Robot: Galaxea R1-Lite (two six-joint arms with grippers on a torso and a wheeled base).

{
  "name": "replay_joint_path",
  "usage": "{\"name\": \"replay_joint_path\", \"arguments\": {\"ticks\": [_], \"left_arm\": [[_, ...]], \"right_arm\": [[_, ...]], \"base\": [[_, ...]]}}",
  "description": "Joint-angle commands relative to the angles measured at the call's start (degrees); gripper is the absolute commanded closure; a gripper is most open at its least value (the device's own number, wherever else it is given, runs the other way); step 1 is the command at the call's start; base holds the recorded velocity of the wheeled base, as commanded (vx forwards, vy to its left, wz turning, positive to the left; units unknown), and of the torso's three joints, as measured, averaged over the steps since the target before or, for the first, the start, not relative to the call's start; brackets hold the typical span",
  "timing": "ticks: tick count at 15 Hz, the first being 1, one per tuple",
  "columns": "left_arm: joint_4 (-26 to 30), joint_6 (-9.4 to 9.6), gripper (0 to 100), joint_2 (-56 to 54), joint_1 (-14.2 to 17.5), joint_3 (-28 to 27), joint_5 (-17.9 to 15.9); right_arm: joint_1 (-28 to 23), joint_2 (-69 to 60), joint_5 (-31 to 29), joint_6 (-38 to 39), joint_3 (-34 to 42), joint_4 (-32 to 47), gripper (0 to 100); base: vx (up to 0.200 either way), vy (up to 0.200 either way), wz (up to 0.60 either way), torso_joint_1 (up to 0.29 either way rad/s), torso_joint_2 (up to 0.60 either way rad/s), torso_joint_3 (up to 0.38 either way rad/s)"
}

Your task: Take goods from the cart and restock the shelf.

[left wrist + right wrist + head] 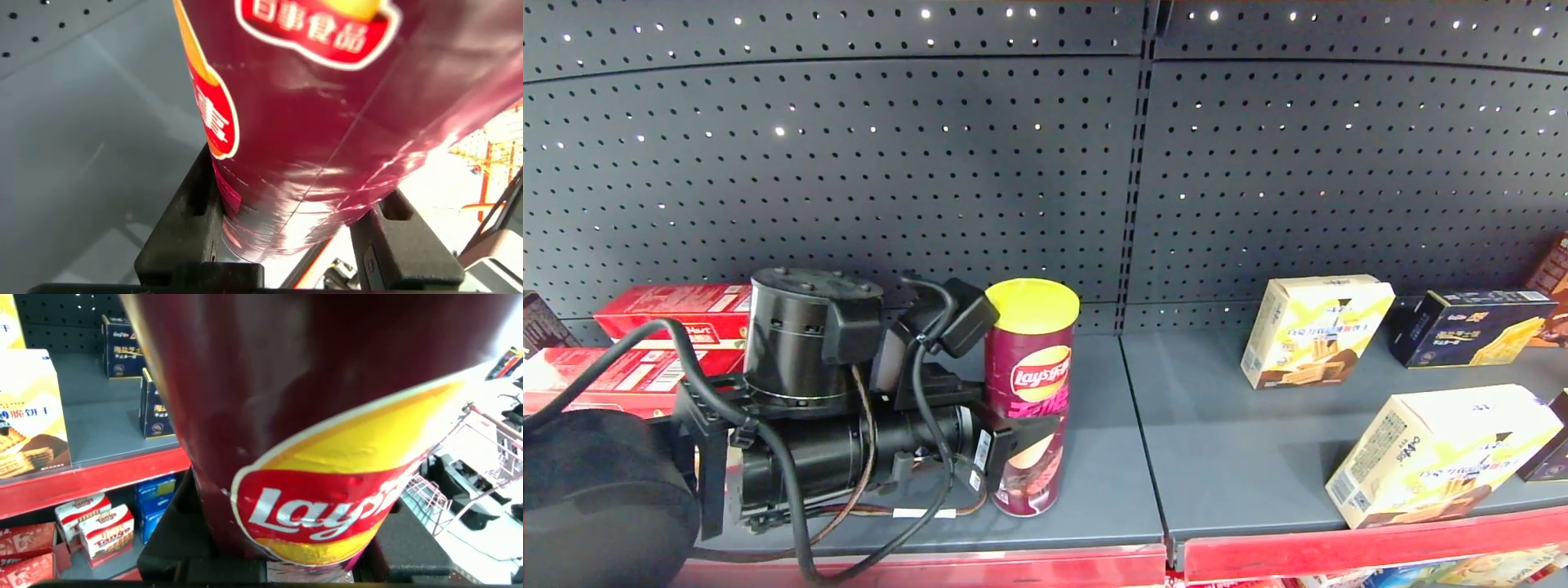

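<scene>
A maroon chip can (1029, 384) with a yellow lid stands upright on the grey shelf (1111, 482), near its middle. My left gripper (1019, 445) reaches in from the left and is shut on the can's lower half. In the left wrist view the same can (327, 122) sits between the black fingers (184, 237), its base close to the shelf. A second maroon chip can (310, 441) shows up close in the right wrist view, with my right gripper (278, 559) shut on it in front of the shelf.
Red boxes (662, 314) lie at the shelf's left behind my arm. Two yellow-white biscuit boxes (1315, 327) (1437, 453) and a dark blue box (1470, 327) stand on the right section. Bare shelf lies between. A wire cart (458, 490) and lower-shelf boxes (98, 531) show behind the second can.
</scene>
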Motion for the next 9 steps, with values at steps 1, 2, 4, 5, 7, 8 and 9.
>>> {"name": "replay_joint_path", "arguments": {"ticks": [1, 2, 4, 5, 7, 8, 9], "left_arm": [[0.0, 0.01, 100, 1.7, 0.0, -0.2, 0.0], [0.0, 0.01, 100, 1.8, 0.1, -0.3, 0.0], [0.0, -0.08, 100, 2.5, 0.2, -0.5, 0.0], [0.0, 0.01, 100, 2.9, 0.1, -0.8, 0.0], [-0.1, 0.01, 100, 3.0, 0.1, -0.7, 0.0], [-0.1, 0.01, 100, 3.0, 0.1, -0.6, 0.0], [-0.1, 0.01, 100, 3.0, 0.2, -0.5, 0.0]], "right_arm": [[0.0, -0.1, -0.1, 0.0, 0.0, 0.0, 100], [0.0, -0.1, -0.1, 0.0, 0.1, 0.0, 100], [0.0, -0.1, -0.1, 0.0, 0.4, 0.0, 100], [0.0, 0.0, -0.1, 0.0, 0.4, 0.0, 100], [0.0, 0.0, -0.1, 0.0, 0.4, 0.0, 100], [0.0, 0.1, -0.1, 0.0, 0.4, 0.0, 100], [0.0, 0.1, -0.1, 0.0, 0.4, 0.0, 100]], "base": [[0.000, 0.000, 0.00, 0.000, 0.00, 0.000], [0.000, 0.000, 0.00, 0.000, 0.00, 0.000], [0.000, 0.000, 0.00, 0.000, 0.00, 0.000], [0.000, 0.000, 0.00, 0.000, 0.00, 0.000], [0.000, 0.000, 0.00, 0.000, 0.00, 0.000], [0.000, 0.000, 0.00, 0.000, 0.00, 0.000], [0.000, 0.000, 0.00, 0.000, 0.00, 0.000]]}}
